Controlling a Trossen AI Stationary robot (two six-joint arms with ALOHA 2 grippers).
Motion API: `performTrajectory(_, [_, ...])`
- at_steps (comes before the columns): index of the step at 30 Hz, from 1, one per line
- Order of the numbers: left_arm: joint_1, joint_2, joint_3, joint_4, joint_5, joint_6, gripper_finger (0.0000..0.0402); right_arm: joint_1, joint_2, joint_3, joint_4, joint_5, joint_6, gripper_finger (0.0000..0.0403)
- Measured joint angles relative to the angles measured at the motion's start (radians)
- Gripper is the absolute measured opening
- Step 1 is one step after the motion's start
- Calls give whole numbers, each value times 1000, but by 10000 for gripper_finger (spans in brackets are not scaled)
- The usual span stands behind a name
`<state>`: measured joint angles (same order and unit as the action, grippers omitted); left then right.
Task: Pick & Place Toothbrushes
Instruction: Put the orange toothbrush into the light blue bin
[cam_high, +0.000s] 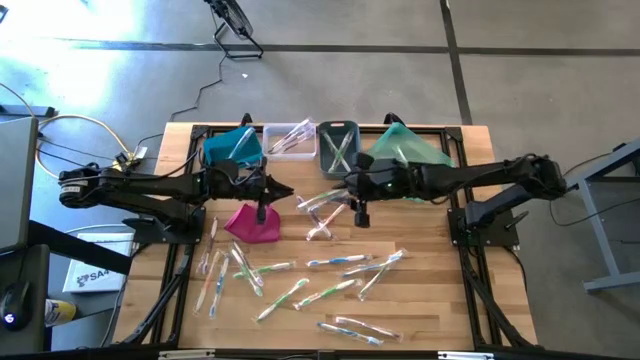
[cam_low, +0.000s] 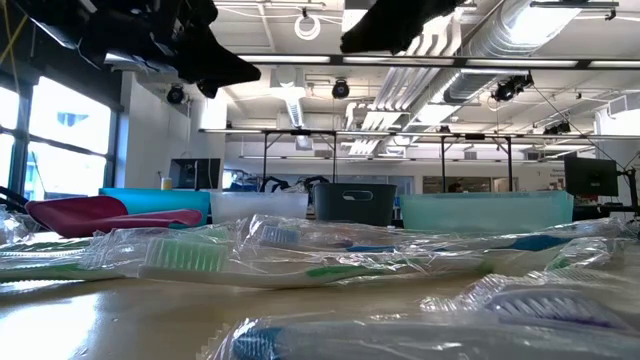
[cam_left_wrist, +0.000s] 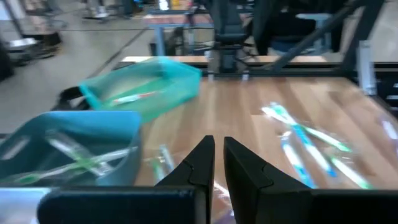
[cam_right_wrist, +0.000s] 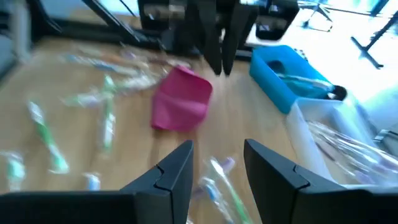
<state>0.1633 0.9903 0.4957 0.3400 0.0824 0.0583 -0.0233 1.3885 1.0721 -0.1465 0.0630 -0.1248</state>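
Wrapped toothbrushes (cam_low: 300, 262) fill the foreground at table height, most of them scattered across the wooden table (cam_high: 440, 310) from 3 through 6 to 9 o'clock, waiting to be sorted. Four bins line the 12 o'clock edge: blue bin (cam_high: 232, 146), clear bin (cam_high: 290, 139), grey bin (cam_high: 338, 147) and teal bin (cam_high: 405, 148), each already holding some brushes. Left gripper (cam_high: 287, 192) hovers near centre beside a magenta pouch (cam_high: 252, 222), fingers nearly closed and empty. Right gripper (cam_high: 350, 189), jaws apart and holding nothing, hangs well above wrapped brushes at centre, apparently poised for a pick.
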Motion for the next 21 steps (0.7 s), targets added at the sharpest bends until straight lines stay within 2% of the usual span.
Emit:
performTrajectory(4, [0,0,0,-1,-75,14,29,-7,45,2,-8,13,-54,134])
performTrajectory(7, [0,0,0,-1,-116,16,29,-16,85,43,-78,7,-61,134])
performTrajectory(12, [0,-11,0,-12,-127,43,29,-26,173,158,-223,-2,-94,134])
performTrajectory(16, [0,-31,1,-38,-127,50,29,-43,243,214,-298,-82,-123,134])
performTrajectory(21, [0,-93,1,-111,-128,51,29,-70,303,216,-346,-160,-123,134])
